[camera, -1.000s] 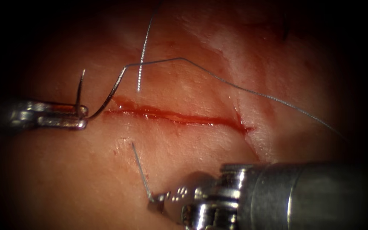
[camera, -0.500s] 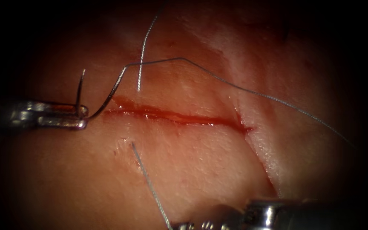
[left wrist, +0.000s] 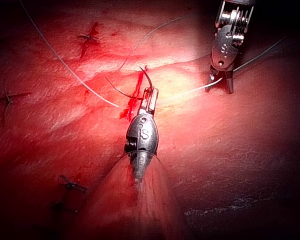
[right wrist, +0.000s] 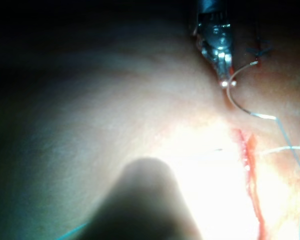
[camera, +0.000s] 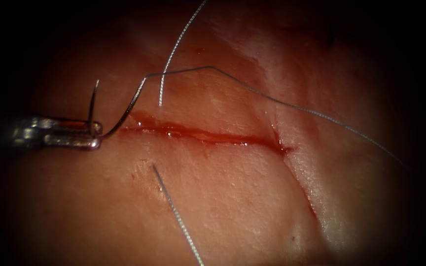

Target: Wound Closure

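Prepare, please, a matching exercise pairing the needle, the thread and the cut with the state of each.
Things:
1. needle
2. thread
3. cut

States:
A. lined with red fluid
B. between the open jaws of the right tool
C. held mid-curve by the left tool, out of the tissue

Pairs: 1-C, 2-B, 3-A.

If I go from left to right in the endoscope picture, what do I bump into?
Left arm's tool gripping the curved needle at its bend, then the thread end hanging above the cut, then the long thread trailing right.
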`<state>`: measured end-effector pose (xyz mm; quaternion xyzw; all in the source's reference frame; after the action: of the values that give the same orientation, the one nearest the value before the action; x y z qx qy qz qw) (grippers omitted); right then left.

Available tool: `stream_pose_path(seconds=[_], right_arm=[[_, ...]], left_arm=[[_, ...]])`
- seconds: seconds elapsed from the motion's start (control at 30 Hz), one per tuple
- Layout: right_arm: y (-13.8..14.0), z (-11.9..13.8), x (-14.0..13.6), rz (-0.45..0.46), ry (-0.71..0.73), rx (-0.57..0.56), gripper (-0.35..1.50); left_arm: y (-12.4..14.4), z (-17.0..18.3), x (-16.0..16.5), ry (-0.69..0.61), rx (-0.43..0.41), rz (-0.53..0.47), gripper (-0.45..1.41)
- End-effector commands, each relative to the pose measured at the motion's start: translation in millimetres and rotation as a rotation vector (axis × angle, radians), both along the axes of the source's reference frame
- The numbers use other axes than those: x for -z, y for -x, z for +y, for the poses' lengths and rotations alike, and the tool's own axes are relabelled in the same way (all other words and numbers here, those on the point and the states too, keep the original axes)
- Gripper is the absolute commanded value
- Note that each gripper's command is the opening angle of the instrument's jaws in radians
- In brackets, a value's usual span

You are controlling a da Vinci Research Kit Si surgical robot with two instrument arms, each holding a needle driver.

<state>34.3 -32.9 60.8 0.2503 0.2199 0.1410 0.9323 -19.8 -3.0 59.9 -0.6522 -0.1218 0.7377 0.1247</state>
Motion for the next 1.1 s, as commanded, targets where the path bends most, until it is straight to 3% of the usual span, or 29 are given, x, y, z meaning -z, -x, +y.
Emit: stream_pose_path(seconds=[0.03, 0.17, 0.3, 0.43, 0.63, 0.73, 0.87, 0.97, 1.03, 1.1], right_arm=[[-1.1, 1.6, 0.4, 0.023, 0.018, -0.038, 1.38], [-2.2, 6.6, 1.5, 0.034, 0.044, -0.16, 1.3], [-4.2, 10.1, -0.3, 0.04, 0.124, -0.245, 1.3], [-5.6, 11.9, -3.1, 0.021, 0.145, -0.252, 1.3], [-6.7, 12.6, -6.0, -0.008, 0.145, -0.24, 1.25], [-7.4, 12.0, -7.2, -0.03, 0.129, -0.21, 1.06], [-8.2, 11.8, -7.8, -0.035, 0.134, -0.21, 0.96], [-8.3, 11.9, -7.8, -0.034, 0.129, -0.209, 0.61], [-8.0, 11.8, -7.4, -0.03, 0.124, -0.205, -0.35], [-7.5, 11.6, -7.1, -0.027, 0.123, -0.2, -0.35]], left_arm=[[0.5, -0.2, -0.7, 0.0, 0.0, -0.001, -0.45], [0.5, -0.3, -0.7, 0.0, 0.0, -0.001, -0.45], [0.6, -0.3, -0.7, 0.0, 0.001, 0.0, -0.45], [0.6, -0.3, -0.7, 0.0, 0.001, -0.001, -0.45], [0.6, -0.3, -0.7, 0.0, 0.0, -0.001, -0.45], [0.6, -0.3, -0.7, 0.0, 0.001, -0.001, -0.45], [0.5, -0.3, -0.7, 0.0, 0.0, -0.001, -0.45], [0.5, -0.3, -0.7, 0.0, 0.0, -0.001, -0.45], [0.4, -0.3, -0.7, 0.0, 0.0, -0.001, -0.45], [0.4, -0.3, -0.7, 0.0, -0.001, -0.001, -0.45]])
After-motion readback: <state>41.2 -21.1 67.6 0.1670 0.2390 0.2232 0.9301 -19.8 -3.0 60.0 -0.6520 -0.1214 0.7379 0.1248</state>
